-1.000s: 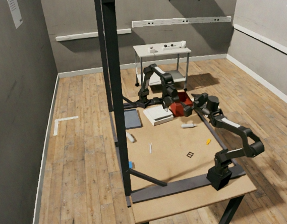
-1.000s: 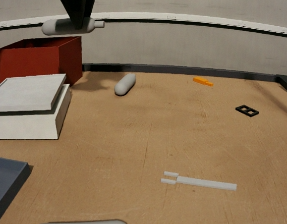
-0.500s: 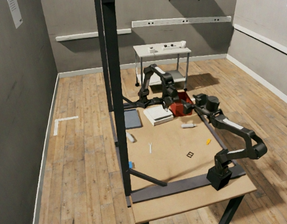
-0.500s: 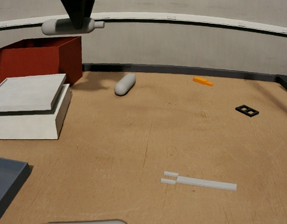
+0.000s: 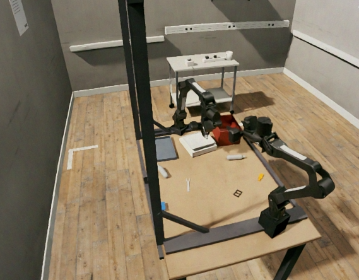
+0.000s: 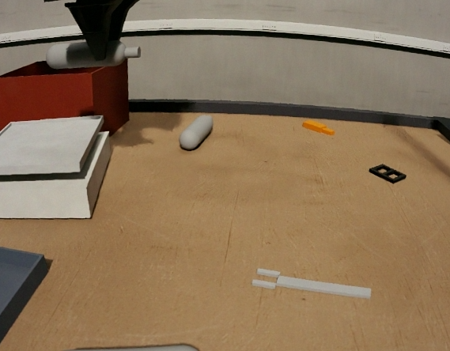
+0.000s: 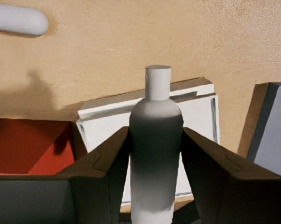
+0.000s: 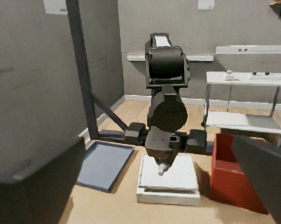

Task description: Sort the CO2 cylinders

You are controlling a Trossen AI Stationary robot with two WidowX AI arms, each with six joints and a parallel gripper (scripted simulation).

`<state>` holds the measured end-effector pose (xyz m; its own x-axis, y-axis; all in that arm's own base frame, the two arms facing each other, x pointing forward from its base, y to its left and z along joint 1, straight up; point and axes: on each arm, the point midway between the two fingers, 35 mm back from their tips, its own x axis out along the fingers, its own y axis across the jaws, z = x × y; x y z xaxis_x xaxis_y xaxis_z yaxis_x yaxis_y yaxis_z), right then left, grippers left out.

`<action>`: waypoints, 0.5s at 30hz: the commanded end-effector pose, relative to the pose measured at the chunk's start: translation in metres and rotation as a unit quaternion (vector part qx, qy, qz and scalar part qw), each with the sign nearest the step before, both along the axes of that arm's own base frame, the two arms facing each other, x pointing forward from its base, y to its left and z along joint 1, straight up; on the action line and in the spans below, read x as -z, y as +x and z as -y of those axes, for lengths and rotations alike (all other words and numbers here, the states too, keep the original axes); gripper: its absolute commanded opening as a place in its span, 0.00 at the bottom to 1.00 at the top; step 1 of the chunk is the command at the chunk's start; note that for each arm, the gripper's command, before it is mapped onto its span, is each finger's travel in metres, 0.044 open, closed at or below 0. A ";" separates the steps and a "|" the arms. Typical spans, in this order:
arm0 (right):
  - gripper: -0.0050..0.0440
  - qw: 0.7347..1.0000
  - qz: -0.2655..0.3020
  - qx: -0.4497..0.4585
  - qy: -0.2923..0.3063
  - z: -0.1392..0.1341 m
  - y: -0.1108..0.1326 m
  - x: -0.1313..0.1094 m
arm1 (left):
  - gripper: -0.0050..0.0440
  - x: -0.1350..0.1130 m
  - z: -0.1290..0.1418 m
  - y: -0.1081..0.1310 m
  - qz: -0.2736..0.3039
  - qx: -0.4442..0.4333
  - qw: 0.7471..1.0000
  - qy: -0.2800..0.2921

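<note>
My left gripper (image 5: 207, 130) (image 6: 99, 52) (image 7: 154, 133) is shut on a white CO2 cylinder (image 6: 66, 55) (image 7: 157, 125). It holds the cylinder level above the white scale, beside the red scrap bin (image 5: 224, 139) (image 6: 50, 95) (image 7: 21, 150) (image 8: 231, 185), neck pointing away from the bin. The white scale (image 5: 197, 143) (image 6: 42, 146) (image 7: 196, 107) (image 8: 168, 180) stands beside the bin, its plate bare. The blue-grey tray (image 5: 165, 148) (image 6: 10, 277) (image 7: 273, 130) (image 8: 103, 165) lies beyond it. A second cylinder (image 5: 235, 156) (image 6: 195, 132) (image 7: 16, 20) lies on the table; a third cylinder (image 5: 163, 171) lies by the post. My right gripper (image 5: 236, 134) is open, near the bin.
A white wrench (image 5: 188, 184) (image 6: 311, 285), an orange piece (image 5: 260, 176) (image 6: 318, 127), a black buckle (image 5: 239, 194) (image 6: 387, 173) and a blue piece (image 5: 163, 205) lie on the table. A dark post (image 5: 147, 126) rises at the table's left edge.
</note>
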<state>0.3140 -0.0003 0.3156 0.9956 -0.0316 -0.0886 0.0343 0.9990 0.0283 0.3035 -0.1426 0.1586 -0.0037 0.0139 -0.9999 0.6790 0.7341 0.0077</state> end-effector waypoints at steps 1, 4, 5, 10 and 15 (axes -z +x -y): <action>1.00 0.999 -0.024 0.017 0.013 0.000 -0.003 -0.019 | 0.00 -0.001 -0.015 -0.021 0.019 0.000 1.000 -0.009; 1.00 0.999 -0.043 0.028 0.019 0.000 -0.007 -0.025 | 0.00 0.008 -0.024 -0.034 0.018 0.000 1.000 -0.008; 1.00 0.998 -0.050 0.032 0.020 0.000 -0.008 -0.026 | 0.00 0.011 -0.027 -0.038 0.018 0.000 1.000 -0.008; 1.00 0.994 -0.094 0.046 0.021 0.001 -0.017 -0.023 | 0.00 0.022 -0.038 -0.055 0.017 0.000 1.000 -0.008; 1.00 0.988 -0.147 0.052 0.015 0.002 -0.027 -0.007 | 0.00 0.026 -0.043 -0.062 0.017 0.000 1.000 -0.008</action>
